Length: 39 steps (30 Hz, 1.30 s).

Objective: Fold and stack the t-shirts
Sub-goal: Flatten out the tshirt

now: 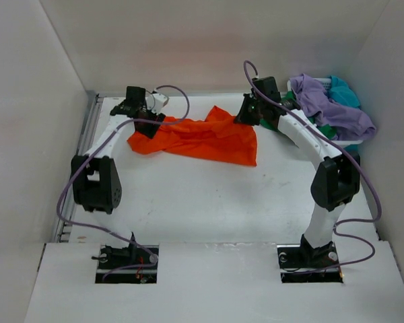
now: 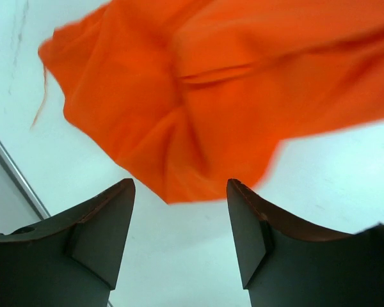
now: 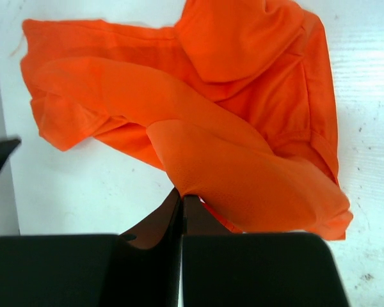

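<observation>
R claw [image 3: 181,195]: jaws shut tight on a fold of the bright orange soft cloth t-shirt [image 3: 211,115], fabric bunched right at the tips. L claw [image 2: 179,192]: jaws apart, nothing btwn them. A corner of the shirt sits just beyond the tips, not touching as far as the wrist view shows.

Shirt lies crumpled, not flat, on the white table [image 1: 209,202] towards the far side, btwn both claws. Its R end looks lifted a bit by the pinch. Other three, the lavender purple t-shirt [image 1: 333,108], teal blue t-shirt [image 1: 342,91] and green t-shirt [image 1: 323,129], are piled unfolded at the far R corner, just beside the R arm [image 1: 303,134].

Risks, imo:
- W/ only one side held, any pull by R prob drags the shirt into a rope instead of spreading it.
- The corner in front of L looks doubled over, so closing there likely grabs 2 layers & locks in a wrinkle.
- R's pinch looks thin, just a small bit of cloth; could slip or keep the cloth twisted.
- A wide swing of R arm could snag the pile.
</observation>
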Motion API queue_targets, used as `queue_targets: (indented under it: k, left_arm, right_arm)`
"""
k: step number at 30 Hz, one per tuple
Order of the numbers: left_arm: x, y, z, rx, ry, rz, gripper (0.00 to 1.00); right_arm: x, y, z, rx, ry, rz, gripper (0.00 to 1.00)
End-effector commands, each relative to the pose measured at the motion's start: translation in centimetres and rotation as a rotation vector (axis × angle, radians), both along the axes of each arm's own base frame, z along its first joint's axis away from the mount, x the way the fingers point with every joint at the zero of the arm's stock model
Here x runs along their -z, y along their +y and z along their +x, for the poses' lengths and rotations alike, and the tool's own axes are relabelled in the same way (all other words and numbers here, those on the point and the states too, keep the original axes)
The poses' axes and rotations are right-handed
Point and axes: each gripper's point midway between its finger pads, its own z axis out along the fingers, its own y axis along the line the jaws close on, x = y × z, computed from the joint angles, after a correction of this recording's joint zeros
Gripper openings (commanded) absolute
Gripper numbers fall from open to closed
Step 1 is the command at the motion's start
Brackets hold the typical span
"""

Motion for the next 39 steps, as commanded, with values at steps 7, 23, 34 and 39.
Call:
queue_targets:
  k: [7,23,34,39]
  left_arm:
    - [0.4,-11.7,-2.5,0.246,-0.091,-0.025,0.54]
    - [4.6,-10.7,2.2,0.119,-0.114,0.032,0.49]
    - [4.0,-11.8,3.4,0.08,-0.107,-0.101,0.39]
    - [4.6,-11.2,3.3,0.061,-0.081,-0.103,0.11]
  right_arm:
    - [-2.3,1.0,1.0,0.002,-0.082,0.061,0.0]
    - [-1.6,0.1,-1.0,0.026,-0.07,0.086,0.0]
    - [-1.0,0.0,-2.0,0.022,-0.058,0.077,0.0]
    - [-1.4,-0.2,-2.2,0.02,-0.068,0.078,0.0]
